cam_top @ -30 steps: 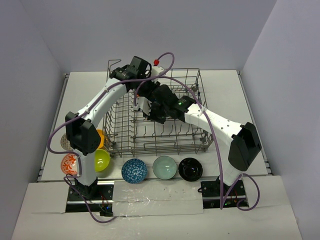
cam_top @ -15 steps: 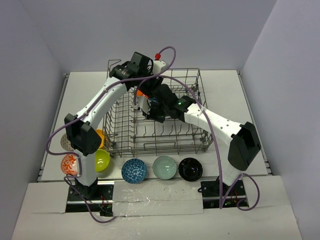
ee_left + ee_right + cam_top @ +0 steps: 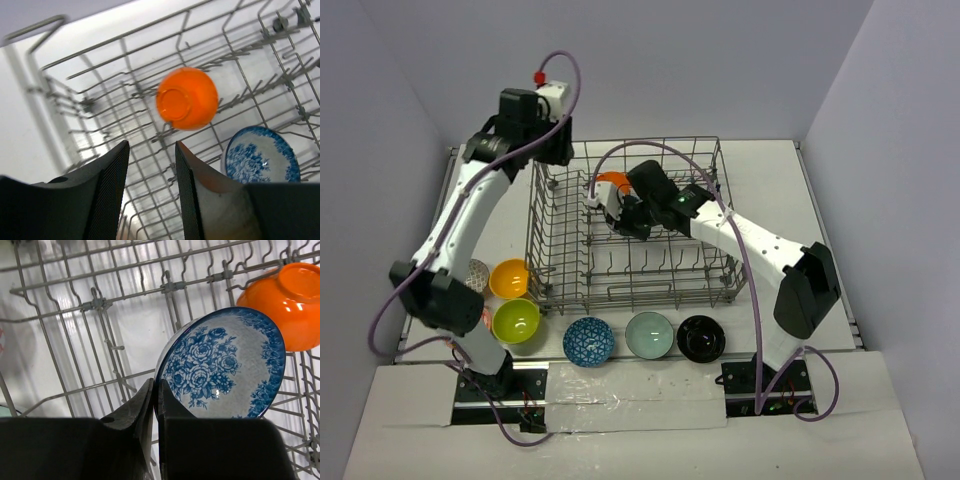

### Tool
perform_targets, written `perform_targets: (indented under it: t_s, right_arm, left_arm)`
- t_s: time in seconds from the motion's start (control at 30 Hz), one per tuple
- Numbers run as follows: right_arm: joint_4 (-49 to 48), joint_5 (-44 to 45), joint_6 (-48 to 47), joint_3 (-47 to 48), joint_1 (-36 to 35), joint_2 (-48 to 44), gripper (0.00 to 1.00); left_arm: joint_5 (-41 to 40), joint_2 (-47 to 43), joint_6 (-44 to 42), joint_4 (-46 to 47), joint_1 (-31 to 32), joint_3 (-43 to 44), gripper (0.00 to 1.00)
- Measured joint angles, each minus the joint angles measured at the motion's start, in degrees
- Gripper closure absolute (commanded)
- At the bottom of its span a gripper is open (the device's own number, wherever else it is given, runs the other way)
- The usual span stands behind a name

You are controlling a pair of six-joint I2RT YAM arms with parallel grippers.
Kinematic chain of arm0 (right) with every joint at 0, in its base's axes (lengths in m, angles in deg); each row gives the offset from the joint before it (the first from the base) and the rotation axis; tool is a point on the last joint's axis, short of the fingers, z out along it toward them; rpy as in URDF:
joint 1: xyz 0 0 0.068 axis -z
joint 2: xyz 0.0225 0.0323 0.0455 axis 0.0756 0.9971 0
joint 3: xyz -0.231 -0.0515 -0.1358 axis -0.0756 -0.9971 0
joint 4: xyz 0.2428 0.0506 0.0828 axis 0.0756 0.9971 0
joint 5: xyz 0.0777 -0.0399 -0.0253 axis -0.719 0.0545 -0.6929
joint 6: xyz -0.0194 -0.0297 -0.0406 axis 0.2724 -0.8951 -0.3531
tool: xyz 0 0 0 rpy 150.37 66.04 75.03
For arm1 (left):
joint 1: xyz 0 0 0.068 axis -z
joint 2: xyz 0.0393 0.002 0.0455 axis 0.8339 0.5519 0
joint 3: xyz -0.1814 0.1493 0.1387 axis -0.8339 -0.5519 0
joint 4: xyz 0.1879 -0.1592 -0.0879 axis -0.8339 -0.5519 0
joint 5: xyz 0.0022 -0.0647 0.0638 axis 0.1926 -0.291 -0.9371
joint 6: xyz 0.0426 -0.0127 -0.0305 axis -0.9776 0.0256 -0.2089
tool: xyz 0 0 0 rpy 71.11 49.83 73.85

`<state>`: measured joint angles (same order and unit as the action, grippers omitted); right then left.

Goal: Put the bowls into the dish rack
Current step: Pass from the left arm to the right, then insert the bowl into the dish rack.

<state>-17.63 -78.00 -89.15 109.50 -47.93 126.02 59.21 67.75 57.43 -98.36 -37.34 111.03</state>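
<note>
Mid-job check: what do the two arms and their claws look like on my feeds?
The left arm and right arm both have white links with bulky black joints. A purple cable loops along each arm, and the left one ends at a red fitting. The left claw and right claw have flat black fingers.

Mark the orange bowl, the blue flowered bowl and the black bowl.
orange bowl (image 3: 187,98), left wrist view, outer wall beside the foot ring.
blue flowered bowl (image 3: 220,365), right wrist view, middle of its flowered face.
black bowl (image 3: 701,338), top view, its hollow.
</note>
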Motion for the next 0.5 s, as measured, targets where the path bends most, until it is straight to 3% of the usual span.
perform_targets:
  t_s: [0.27,0.5]
  right_arm:
    - [1.8,-3.3,5.3,8.8,3.8,2.5,1.0]
    - [1.3,-7.6,13.6,15.8,7.9,4.0,1.0]
  left_arm:
    - [-4.0,-22.6,0.5,5.3,-5.5,-18.4,0.51]
    - [-4.9,-33.2,0.5,7.6,-11.7,-27.3,0.49]
